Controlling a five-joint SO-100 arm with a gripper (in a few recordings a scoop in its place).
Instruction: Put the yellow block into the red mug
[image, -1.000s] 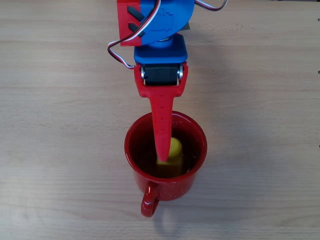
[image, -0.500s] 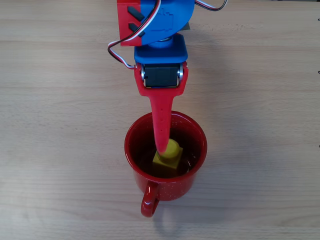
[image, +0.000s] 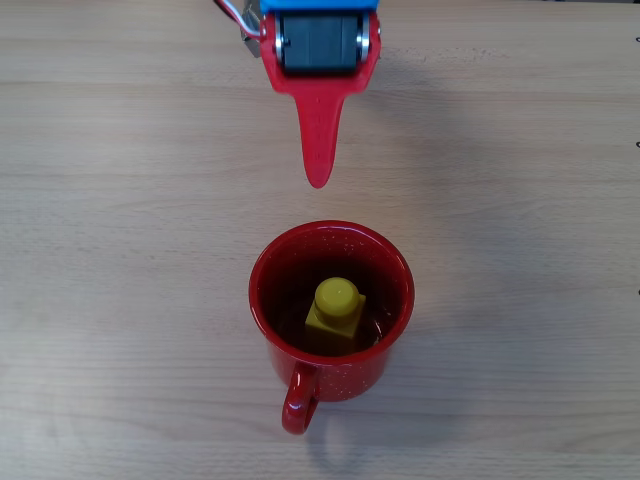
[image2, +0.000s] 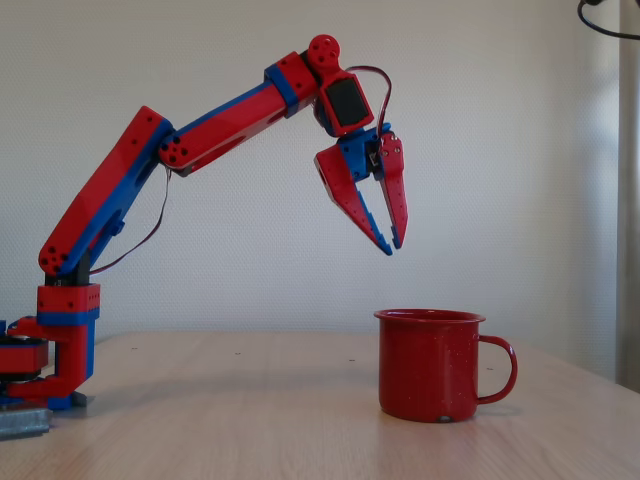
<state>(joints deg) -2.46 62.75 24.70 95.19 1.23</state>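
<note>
A pale wall is standing behind a light wood table (image2: 250, 420), and the tabletop is lying bare around the work in both views.

The block (image: 335, 313) is sitting inside the mug (image: 330, 305), stud up, resting on the dark red bottom, near the middle and a little toward the handle side in the overhead view. Nothing is touching it. The mug (image2: 430, 365) is standing upright on the table, its handle pointing to the picture's right in the fixed view and toward the bottom edge in the overhead view.

The gripper (image2: 390, 245) is hanging well above the mug's rim, tilted downward, holding nothing. In the fixed view its two fingers are spreading apart at the base and nearly meeting at the tips, so it is reading as closed or almost closed on empty air. From overhead, the gripper (image: 318, 180) is showing as one red point aimed at the mug, clear of the rim on the far side.

Judging by this, the task itself is looking done: the block is in the mug and released. What is remaining, at most, is the arm going to rest.

Nothing is standing in the way; the mug is the sole obstacle below, and the arm is well clear of it.
</note>
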